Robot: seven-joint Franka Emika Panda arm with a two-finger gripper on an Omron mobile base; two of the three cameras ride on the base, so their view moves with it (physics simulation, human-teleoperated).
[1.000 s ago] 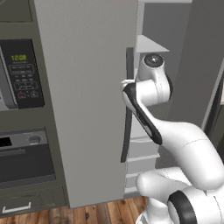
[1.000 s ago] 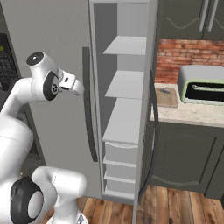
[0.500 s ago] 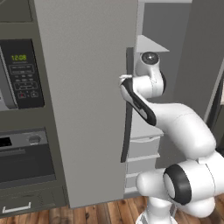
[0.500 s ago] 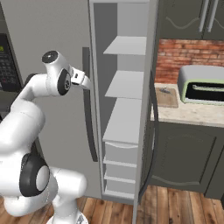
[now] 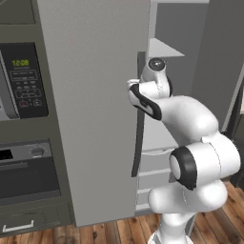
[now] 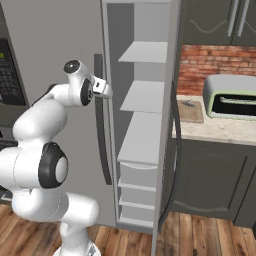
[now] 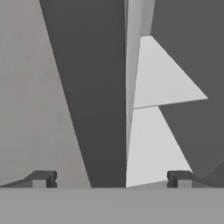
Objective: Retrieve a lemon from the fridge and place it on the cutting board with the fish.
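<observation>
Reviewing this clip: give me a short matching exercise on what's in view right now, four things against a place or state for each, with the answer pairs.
Things:
1. pincer
2. cutting board
3. toaster oven
4. microwave panel

Places or states:
A. on the counter by the brick wall, right of the board
B. open, fingertips apart, facing the dark handle of the fridge
C. flat on the counter just right of the fridge, a faint fish on it
D. in the dark column left of the fridge, clock lit green

Pairs: 1-B, 2-C, 3-A, 4-D
</observation>
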